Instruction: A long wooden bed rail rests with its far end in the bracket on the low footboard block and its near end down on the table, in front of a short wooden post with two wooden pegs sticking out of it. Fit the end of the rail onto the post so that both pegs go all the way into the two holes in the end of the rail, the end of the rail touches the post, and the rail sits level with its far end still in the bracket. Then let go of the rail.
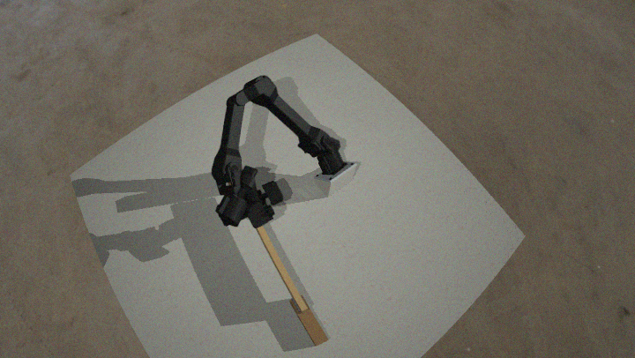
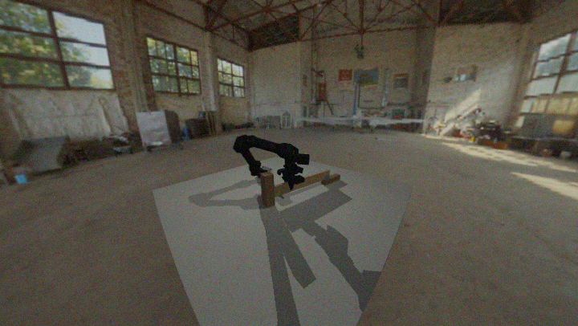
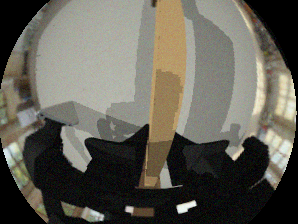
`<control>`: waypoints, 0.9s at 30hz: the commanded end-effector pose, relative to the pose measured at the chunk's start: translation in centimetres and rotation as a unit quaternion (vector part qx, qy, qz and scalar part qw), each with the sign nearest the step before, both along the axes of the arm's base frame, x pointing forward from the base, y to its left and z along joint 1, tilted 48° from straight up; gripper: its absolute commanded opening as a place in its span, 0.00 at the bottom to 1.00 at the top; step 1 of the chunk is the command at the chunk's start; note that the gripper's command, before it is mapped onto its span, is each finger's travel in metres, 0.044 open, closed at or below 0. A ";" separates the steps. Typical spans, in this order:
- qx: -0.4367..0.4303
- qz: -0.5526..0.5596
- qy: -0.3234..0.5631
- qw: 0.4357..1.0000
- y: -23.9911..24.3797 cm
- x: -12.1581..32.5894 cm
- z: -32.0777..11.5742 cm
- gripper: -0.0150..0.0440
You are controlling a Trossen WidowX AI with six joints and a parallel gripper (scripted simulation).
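Note:
The long wooden rail (image 1: 278,266) (image 2: 315,177) (image 3: 170,50) has its far end at the bracket on the low footboard block (image 1: 315,327) (image 2: 332,179). My gripper (image 2: 291,187) (image 3: 154,127) is shut on the rail near its near end. The short wooden post (image 2: 267,192) stands upright just beyond that end. In the exterior view the rail appears to reach the post's edge, but whether they touch cannot be told. The rail looks roughly level. The pegs and end holes are hidden. In the top view the arm covers the post and the rail's near end.
The arm's pale base plate (image 1: 342,172) stands on the light table top (image 1: 399,222), off to one side of the rail. The arm's links arch above the table. Broad shadows fall beside the rail and across the table.

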State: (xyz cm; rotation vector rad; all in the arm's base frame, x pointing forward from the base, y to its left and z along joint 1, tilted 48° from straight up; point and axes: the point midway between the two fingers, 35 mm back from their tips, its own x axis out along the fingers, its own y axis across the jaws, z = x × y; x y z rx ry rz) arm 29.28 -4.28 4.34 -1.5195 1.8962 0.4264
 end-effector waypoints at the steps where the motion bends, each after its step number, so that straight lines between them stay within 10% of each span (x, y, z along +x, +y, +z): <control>1: 0.001 0.003 -0.002 1.000 0.1 0.0 0.2 0.25; 27: 0.001 0.003 -0.002 1.000 0.4 0.1 0.0 0.25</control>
